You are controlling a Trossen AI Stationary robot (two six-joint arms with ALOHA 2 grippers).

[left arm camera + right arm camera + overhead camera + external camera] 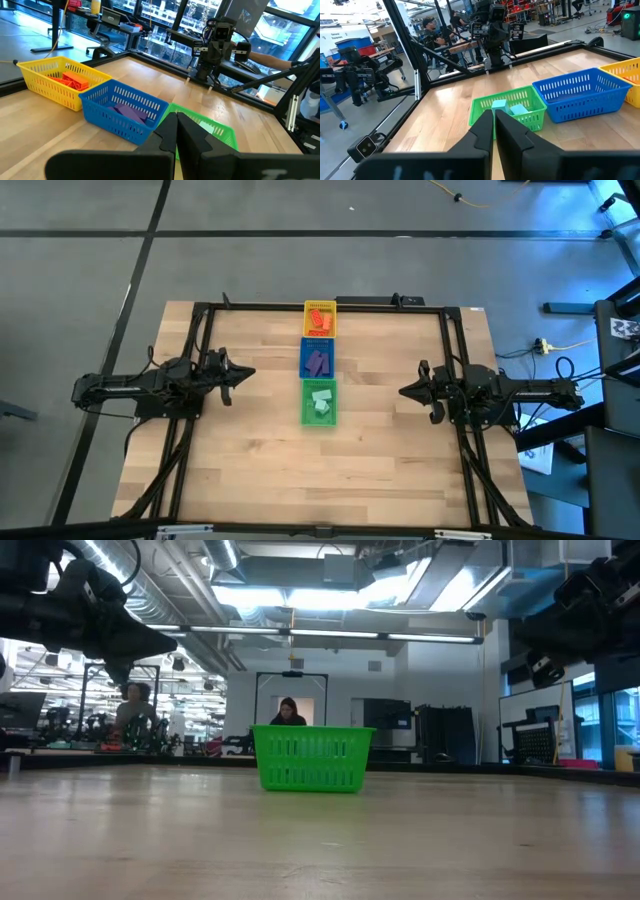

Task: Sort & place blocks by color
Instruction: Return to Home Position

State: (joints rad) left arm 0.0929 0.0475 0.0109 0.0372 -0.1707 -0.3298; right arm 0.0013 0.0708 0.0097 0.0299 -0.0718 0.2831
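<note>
High view takes in a pale wooden bench (250,470) edged by a black frame (200,308), standing on a grey floor (80,270) crossed by dark lines. Low view looks level across the bench top into a workshop room with ceiling ducts (150,600) and strip lights (330,635). 1 person (288,712) shows behind the green basket (320,420) and a 2nd person (133,705) at the far left.

3 baskets stand in 1 line down the middle of the bench, each touching or just beside the next: the yellow basket (320,306) farthest back, the blue basket (318,342) between, the green basket nearest the front. Orange blocks (320,318) lie piled in the yellow basket and purple blocks (318,361) lie flat in the blue basket; I cannot count either heap. Mint blocks (499,105) sit in the green basket, with 2 plainly visible in the right wrist view.

2 arms wait on opposite sides, well apart from the baskets. The left tool (245,373) points toward the baskets, its fingers pressed together and empty. The right tool (405,391) faces it from the other side, likewise pressed together with nothing between its fingers.
</note>
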